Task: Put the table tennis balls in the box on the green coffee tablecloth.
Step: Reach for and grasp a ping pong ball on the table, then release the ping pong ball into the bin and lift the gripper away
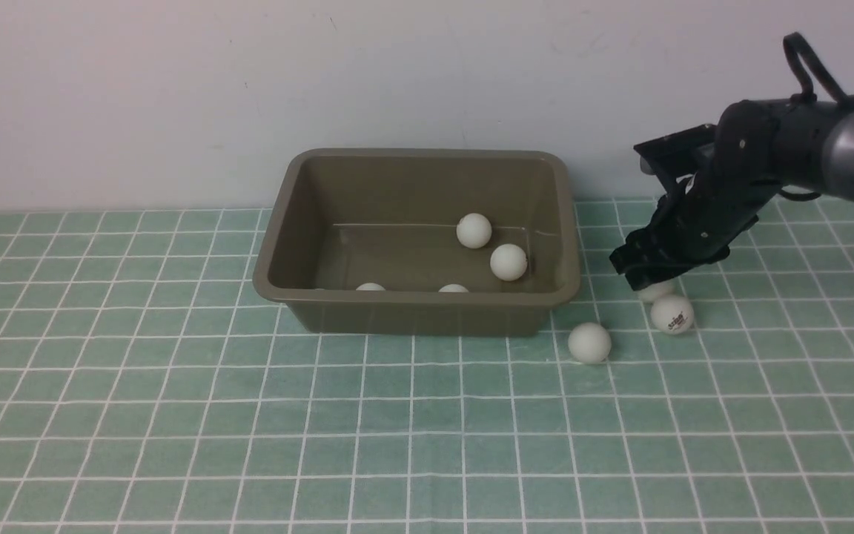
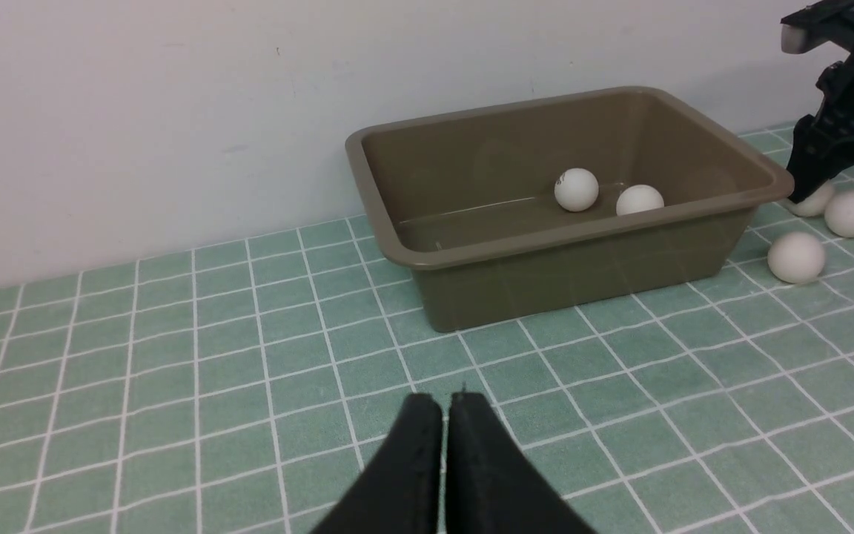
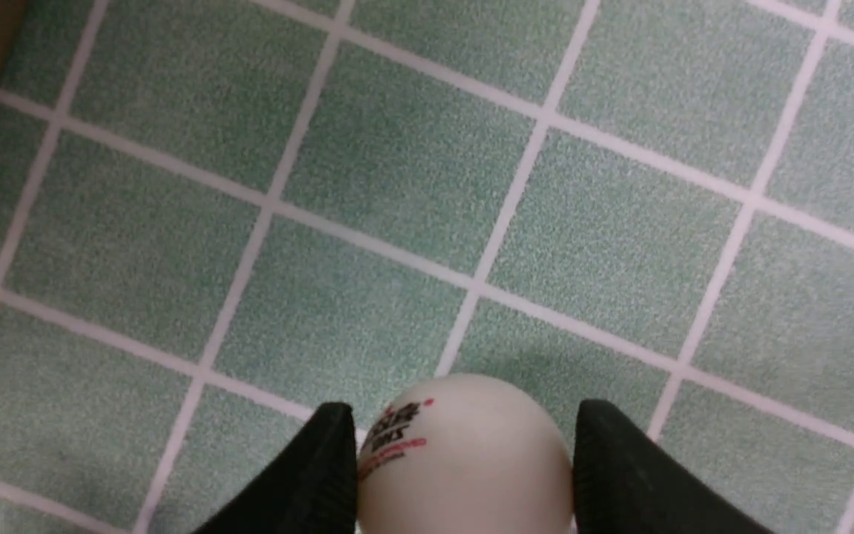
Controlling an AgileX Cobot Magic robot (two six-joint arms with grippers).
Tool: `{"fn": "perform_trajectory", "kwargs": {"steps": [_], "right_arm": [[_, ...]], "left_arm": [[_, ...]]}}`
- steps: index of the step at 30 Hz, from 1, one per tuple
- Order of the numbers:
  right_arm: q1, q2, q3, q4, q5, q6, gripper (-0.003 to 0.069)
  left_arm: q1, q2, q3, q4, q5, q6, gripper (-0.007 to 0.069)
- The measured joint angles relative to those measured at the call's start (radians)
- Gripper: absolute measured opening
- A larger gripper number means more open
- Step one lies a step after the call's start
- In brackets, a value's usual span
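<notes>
The olive-brown box [image 1: 412, 298] stands on the green coffee tablecloth [image 1: 175, 408] near the wall. Inside it lie several table tennis balls, two in plain sight [image 1: 474, 231] [image 1: 508, 262] and two half hidden by the near wall [image 1: 370, 287]. Right of the box, three balls rest on the cloth: a plain one [image 1: 589, 343], a printed one [image 1: 672, 314], and one [image 3: 464, 460] between the fingers of my right gripper [image 3: 464, 445] [image 1: 646, 285], both fingers touching it. My left gripper [image 2: 445, 404] is shut and empty, held well above the cloth in front of the box.
A pale wall runs right behind the box. The plain ball [image 2: 796, 257] lies close to the box's right front corner [image 2: 757, 204], and the printed ball [image 2: 852, 213] sits right beside the gripped one.
</notes>
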Motion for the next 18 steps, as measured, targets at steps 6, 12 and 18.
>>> {"fn": "perform_trajectory", "kwargs": {"steps": [6, 12, 18], "right_arm": [[0.0, -0.039, -0.092, -0.011, 0.06, 0.0, 0.034], [0.033, -0.065, -0.255, 0.132, 0.18, -0.045, 0.034], [0.158, -0.049, -0.267, 0.186, 0.137, -0.102, 0.034]], "left_arm": [[0.0, 0.0, 0.0, 0.0, 0.0, 0.0, -0.0004], [0.0, 0.0, 0.0, 0.0, 0.0, 0.0, -0.0004], [0.0, 0.0, 0.0, 0.0, 0.0, 0.0, -0.0004]]}}
